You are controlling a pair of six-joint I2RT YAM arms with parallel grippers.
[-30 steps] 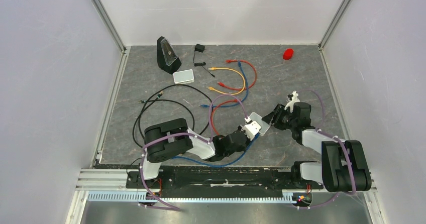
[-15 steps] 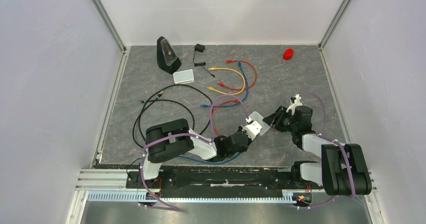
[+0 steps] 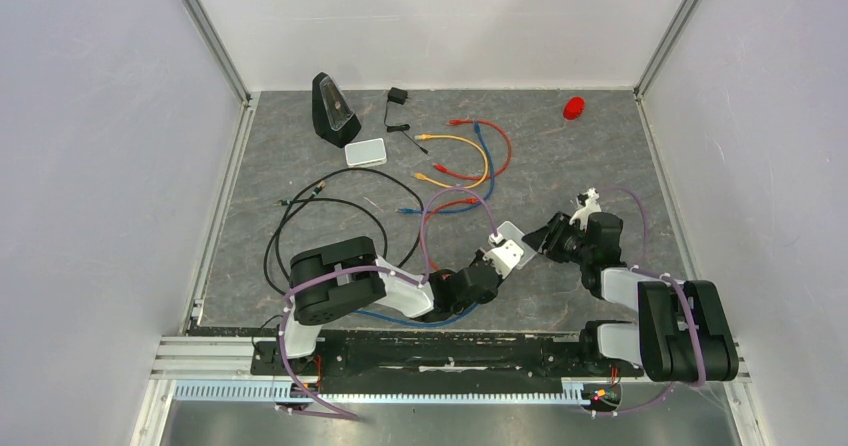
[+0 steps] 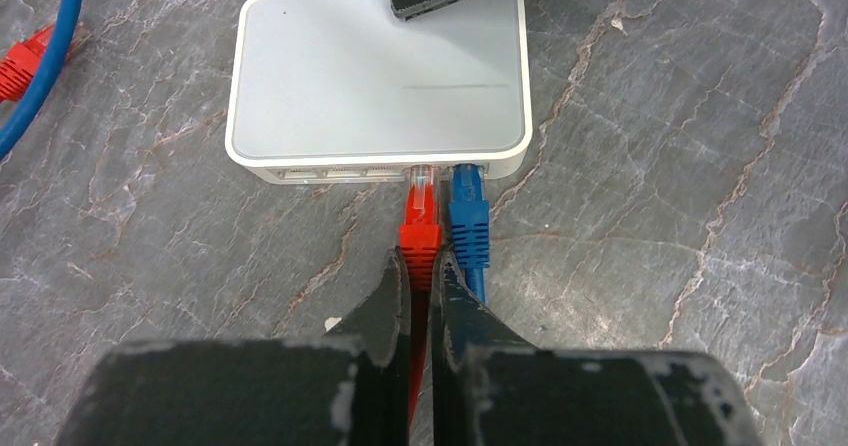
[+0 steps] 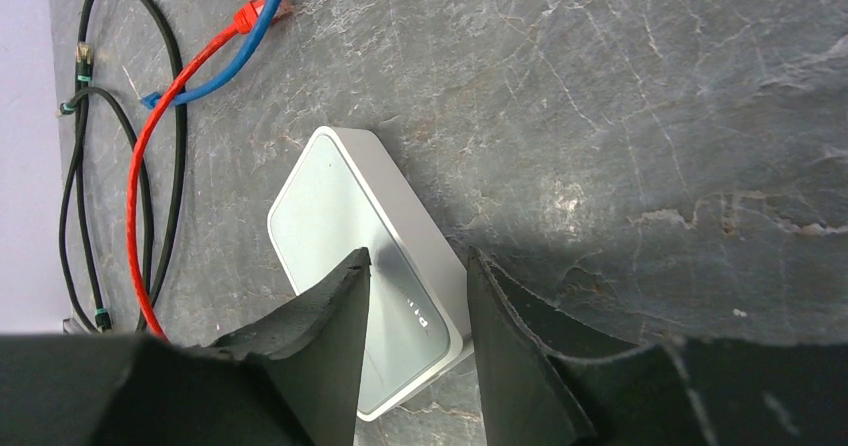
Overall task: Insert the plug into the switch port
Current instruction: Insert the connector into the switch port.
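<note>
left gripper (image 4: 421, 271) pinches red plug (image 4: 419, 221) at switch port (image 4: 421, 173) beside blue plug (image 4: 469, 228); half-open right gripper (image 5: 417, 258) straddles the box (image 5: 330, 206) edge

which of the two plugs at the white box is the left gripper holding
The red plug, left of the blue plug at the white box. The left gripper has its jaws shut on it; the blue one lies outside them.

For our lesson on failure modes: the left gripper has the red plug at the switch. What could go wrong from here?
The red plug sits tight against the blue plug; a tilted push may jam it or knock that one.
The right gripper stands open over the far edge of the switch, seemingly not clamping it, so the switch may slide away.
</note>
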